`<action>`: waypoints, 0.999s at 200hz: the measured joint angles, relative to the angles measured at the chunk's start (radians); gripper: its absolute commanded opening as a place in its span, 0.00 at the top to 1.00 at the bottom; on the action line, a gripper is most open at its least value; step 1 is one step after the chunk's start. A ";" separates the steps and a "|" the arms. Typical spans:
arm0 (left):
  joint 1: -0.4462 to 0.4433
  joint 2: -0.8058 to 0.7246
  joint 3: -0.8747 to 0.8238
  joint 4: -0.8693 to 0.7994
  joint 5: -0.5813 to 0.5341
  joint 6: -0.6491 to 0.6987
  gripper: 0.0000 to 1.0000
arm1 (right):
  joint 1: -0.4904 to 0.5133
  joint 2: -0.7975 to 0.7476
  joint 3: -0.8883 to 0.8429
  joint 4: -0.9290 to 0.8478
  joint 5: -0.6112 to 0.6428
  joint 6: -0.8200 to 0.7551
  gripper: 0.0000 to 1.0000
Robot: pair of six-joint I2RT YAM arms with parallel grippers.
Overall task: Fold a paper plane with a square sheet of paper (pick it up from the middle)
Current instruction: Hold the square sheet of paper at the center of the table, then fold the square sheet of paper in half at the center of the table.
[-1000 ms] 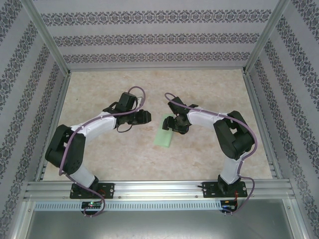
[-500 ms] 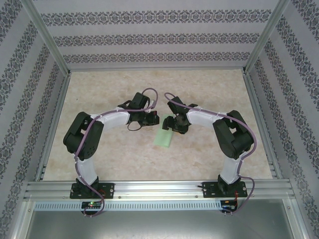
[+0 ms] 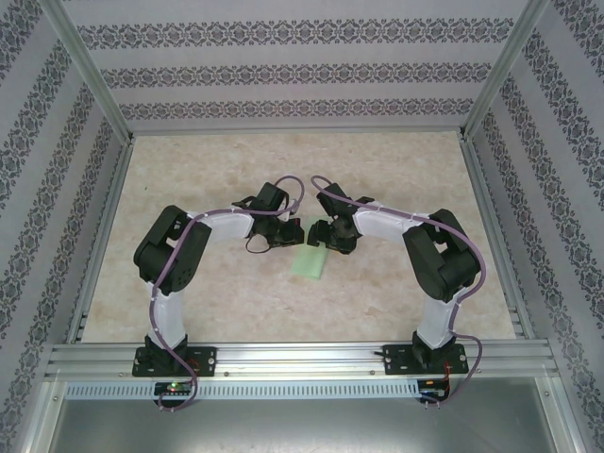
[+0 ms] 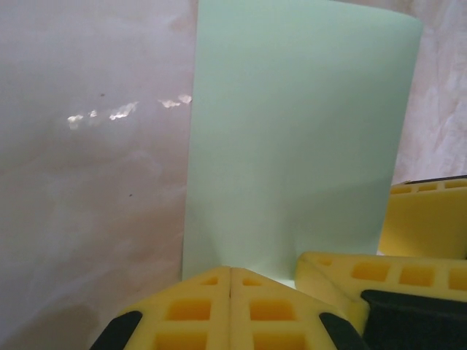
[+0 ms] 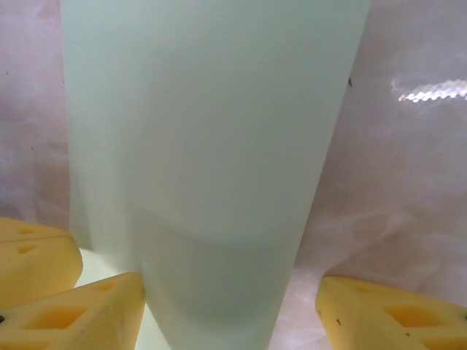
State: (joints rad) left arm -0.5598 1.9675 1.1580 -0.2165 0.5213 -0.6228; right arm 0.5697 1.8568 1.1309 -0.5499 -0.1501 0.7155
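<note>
Top external: shows the square sheet of paper (image 3: 310, 263) folded flat, likely light, limp; suggests pinching its middle. Finds left gripper (image 3: 294, 230) closed at the middle of its left edge, right gripper (image 3: 321, 234) spread astride it.

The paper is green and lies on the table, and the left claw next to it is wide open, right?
Not quite: the left claw is shut, not wide open. The left wrist view shows its yellow fingers pressed together at the paper's near edge. The rest is right: the paper is green and lies on the table.
</note>
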 measured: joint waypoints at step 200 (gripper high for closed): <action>-0.010 0.039 0.029 -0.020 0.002 0.053 1.00 | -0.064 -0.311 -0.212 0.289 -0.098 0.093 0.69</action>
State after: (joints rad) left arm -0.5701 2.0068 1.1870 -0.2367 0.5228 -0.5694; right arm 0.5060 1.5455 0.9192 -0.2607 -0.2485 0.8085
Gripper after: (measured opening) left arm 0.061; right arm 0.384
